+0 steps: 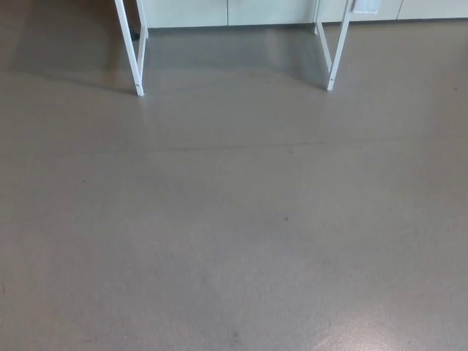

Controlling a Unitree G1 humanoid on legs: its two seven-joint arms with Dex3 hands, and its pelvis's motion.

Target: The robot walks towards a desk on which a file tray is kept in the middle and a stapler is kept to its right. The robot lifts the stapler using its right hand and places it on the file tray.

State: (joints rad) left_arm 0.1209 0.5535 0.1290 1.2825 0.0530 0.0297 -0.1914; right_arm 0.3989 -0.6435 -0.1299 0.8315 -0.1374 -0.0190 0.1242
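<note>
Floor (234, 241) fills frame; desk legs (129, 51) at top. Approach step, we judge; next, walk closer. No hands in view, so we cannot tell their state.

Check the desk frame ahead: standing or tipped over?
Standing, as far as shows: its left leg and right leg both rest their feet on the grey floor. The desktop is out of view.

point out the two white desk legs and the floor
left desk leg (131, 55): head view, middle of the slanted white bar
right desk leg (338, 55): head view, middle of the white bar
floor (234, 219): head view, bare grey middle
</note>
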